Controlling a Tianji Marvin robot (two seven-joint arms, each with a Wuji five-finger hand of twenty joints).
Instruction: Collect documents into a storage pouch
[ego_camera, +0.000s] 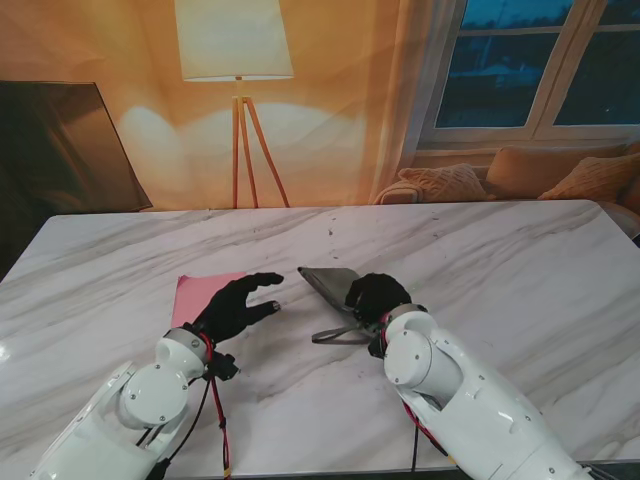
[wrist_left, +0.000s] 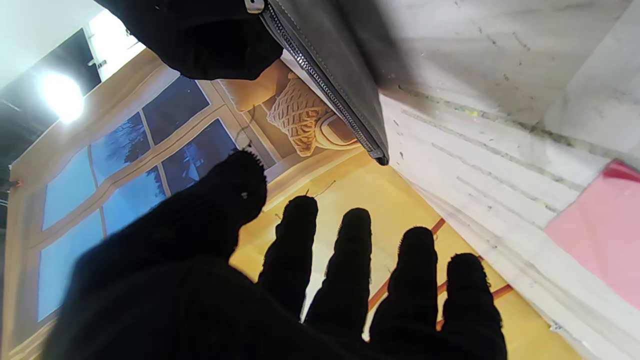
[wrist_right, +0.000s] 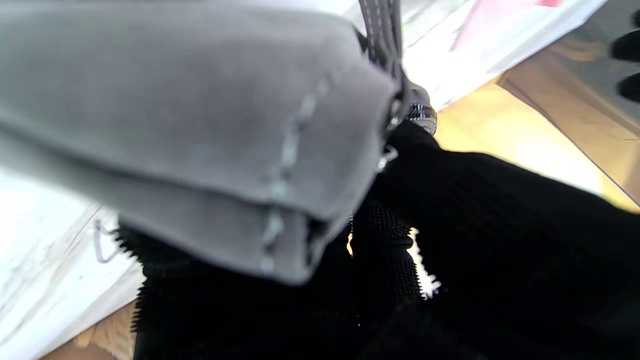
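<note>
On the marble table (ego_camera: 520, 270), a pink sheet of paper (ego_camera: 197, 293) lies flat to the left of centre. The left hand (ego_camera: 236, 305) hovers over the sheet's right edge, fingers (wrist_left: 345, 270) spread apart and holding nothing. Just to its right, the grey pouch (ego_camera: 330, 282) is tilted up off the table, its zipper (wrist_left: 320, 82) edge facing the left hand. The right hand (ego_camera: 376, 297) is clamped on the pouch's near end, and a strap (ego_camera: 335, 335) hangs from the pouch beside it.
</note>
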